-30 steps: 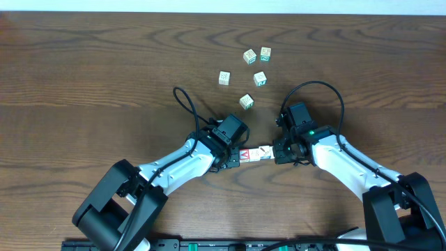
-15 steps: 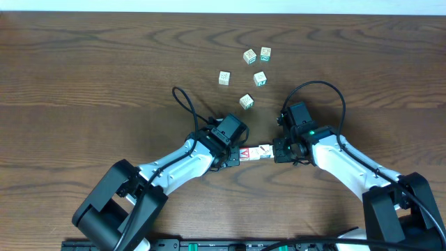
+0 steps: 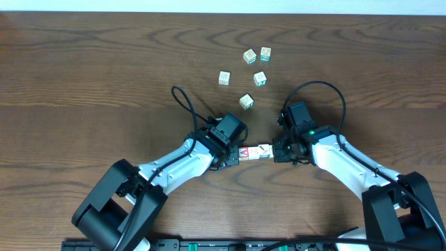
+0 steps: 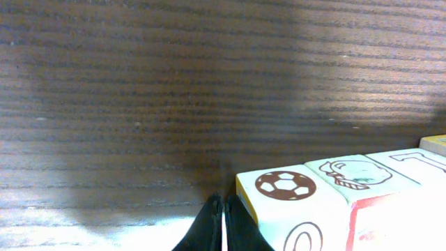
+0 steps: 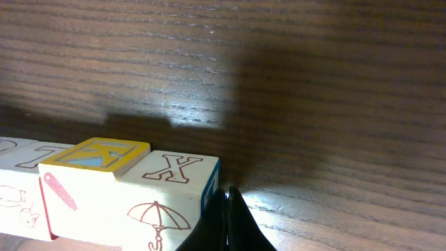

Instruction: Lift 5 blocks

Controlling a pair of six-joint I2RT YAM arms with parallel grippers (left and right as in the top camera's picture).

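Note:
A short row of pale wooden blocks lies end to end between my two grippers, the one with a red "A" at its left end. My left gripper is shut with nothing between its fingers and presses against that end; in the left wrist view its tips touch the soccer-ball block. My right gripper is shut too, its tips against the X-and-umbrella block, beside a yellow-topped block. I cannot tell whether the row rests on the table.
Several loose blocks lie farther back on the brown wooden table: one nearest the grippers, others and a pair behind. Black cables loop over both wrists.

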